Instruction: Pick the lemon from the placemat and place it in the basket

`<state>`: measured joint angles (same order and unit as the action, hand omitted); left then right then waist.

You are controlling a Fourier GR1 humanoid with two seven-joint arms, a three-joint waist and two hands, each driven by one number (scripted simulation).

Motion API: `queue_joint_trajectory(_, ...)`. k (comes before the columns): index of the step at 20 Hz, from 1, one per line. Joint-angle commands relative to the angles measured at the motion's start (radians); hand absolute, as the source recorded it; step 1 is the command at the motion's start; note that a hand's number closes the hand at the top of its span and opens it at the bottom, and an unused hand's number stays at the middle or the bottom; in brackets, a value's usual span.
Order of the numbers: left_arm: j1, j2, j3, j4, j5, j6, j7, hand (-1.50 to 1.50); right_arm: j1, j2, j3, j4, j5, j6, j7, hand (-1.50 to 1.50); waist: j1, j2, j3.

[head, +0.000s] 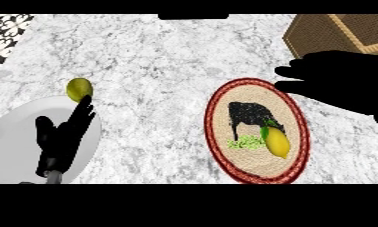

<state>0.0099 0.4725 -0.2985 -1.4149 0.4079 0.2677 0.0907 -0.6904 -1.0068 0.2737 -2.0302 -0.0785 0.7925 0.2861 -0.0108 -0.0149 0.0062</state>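
Observation:
A yellow lemon (277,142) lies on the right part of an oval woven placemat (225,116) with a red rim and a black cow picture. The brown woven basket (332,33) stands at the far right corner. My right hand (339,81) hovers open above the mat's upper right edge, between the lemon and the basket, holding nothing. My left hand (63,138) rests open at the lower left, fingers up, over a white plate.
A white plate (18,141) lies at the lower left. A yellow-green round fruit (79,89) sits just beyond the plate's far edge, by the left fingertips. A patterned tile area (11,28) shows at the far left corner.

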Motion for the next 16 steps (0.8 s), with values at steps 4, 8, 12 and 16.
queue_joint_trajectory(4, 0.044, -0.023, -0.036, 0.064, -0.012, 0.017, 0.094, 0.0, -0.068, -0.147, -0.104, 0.04, -0.128, 0.211, -0.028, -1.5, -0.001, 0.012, -0.007)
queue_joint_trajectory(8, 0.07, -0.038, -0.045, 0.084, -0.029, 0.001, 0.057, 0.0, -0.091, -0.142, -0.103, 0.095, -0.137, 0.235, -0.035, -1.5, 0.013, 0.016, -0.009)
queue_joint_trajectory(12, 0.061, 0.002, -0.011, 0.065, -0.01, -0.043, 0.08, 0.0, -0.026, -0.049, -0.034, 0.041, -0.087, 0.159, 0.016, -1.5, 0.018, 0.016, -0.008)
queue_joint_trajectory(16, 0.056, -0.003, -0.004, 0.045, -0.016, -0.042, 0.088, 0.0, 0.051, 0.017, -0.019, 0.042, 0.029, 0.138, -0.029, -1.5, 0.024, 0.02, -0.006)
